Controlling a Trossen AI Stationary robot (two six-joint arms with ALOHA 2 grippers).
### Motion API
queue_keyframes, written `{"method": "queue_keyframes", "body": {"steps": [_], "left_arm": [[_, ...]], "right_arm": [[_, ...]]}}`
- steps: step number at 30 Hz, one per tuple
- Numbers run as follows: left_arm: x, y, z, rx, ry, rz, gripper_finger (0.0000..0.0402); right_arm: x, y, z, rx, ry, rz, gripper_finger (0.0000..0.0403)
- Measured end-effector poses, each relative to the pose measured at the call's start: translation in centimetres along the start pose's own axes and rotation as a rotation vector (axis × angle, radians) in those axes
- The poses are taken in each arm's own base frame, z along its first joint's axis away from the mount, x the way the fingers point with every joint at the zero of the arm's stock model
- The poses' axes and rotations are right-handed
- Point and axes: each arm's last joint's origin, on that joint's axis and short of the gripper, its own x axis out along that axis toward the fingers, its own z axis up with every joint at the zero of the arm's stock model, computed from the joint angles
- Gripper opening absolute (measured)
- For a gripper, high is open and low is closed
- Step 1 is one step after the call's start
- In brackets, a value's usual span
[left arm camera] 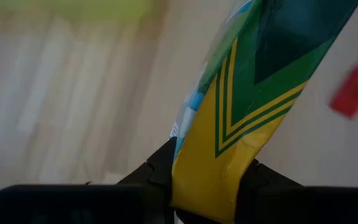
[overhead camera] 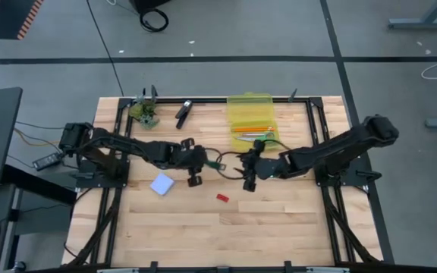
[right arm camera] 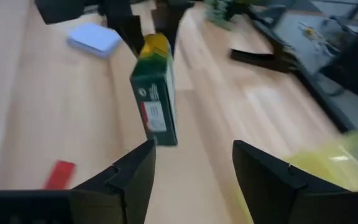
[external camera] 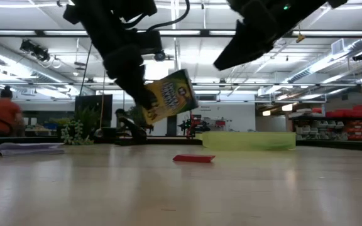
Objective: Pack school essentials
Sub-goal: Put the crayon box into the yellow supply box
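Centrally, above the wooden desk (overhead camera: pixel 279 227), the left claw (overhead camera: pixel 197 161) pinches the yellow-green crayon box (external camera: pixel 166 95), holding it tilted in the air. Facing it, the right claw (right arm camera: pixel 191 168) hangs with fingers spread, apart from the box. Translucent yellow case (overhead camera: pixel 250 115) lies at the far side, holding orange-red pencils (overhead camera: pixel 250 128). Light-blue square pad (overhead camera: pixel 162 184) rests near the left arm; tiny red piece (overhead camera: pixel 222 198) lies nearer the front.

Count: one yellow-green cardboard crayon box (external camera: pixel 166 95), one light-blue square pad (overhead camera: pixel 161 184), one small red piece (overhead camera: pixel 222 198), two dark grippers.
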Motion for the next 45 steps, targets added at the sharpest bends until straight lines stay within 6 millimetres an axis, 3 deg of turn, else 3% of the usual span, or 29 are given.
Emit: {"method": "queue_keyframes", "body": {"steps": [5,16,24,28,34,45], "left_arm": [[0.4,1.6,1.1,-0.023,-0.087,0.023,0.0090],[0.9,5.2,3.2,-0.100,-0.267,0.091,0.0093],[1.5,7.2,3.8,-0.112,-0.338,0.141,0.0093],[2.8,7.7,4.6,-0.095,-0.328,0.158,0.0093],[5.0,8.3,7.7,-0.030,-0.294,0.174,0.0094],[9.4,10.0,11.7,-0.021,-0.133,0.043,0.0094]], "right_arm": [[-2.1,-1.4,0.0,0.008,0.034,-0.095,0.0221],[-4.1,-3.1,-1.2,0.024,0.131,-0.228,0.0221],[-5.9,-4.3,-2.3,0.016,0.063,-0.251,0.0221],[-6.8,-4.9,-3.3,0.065,-0.017,-0.203,0.0221],[-8.0,-5.7,-4.2,0.107,-0.126,-0.111,0.0218],[-10.0,-7.0,-4.5,0.180,-0.239,-0.059,0.0212]]}}
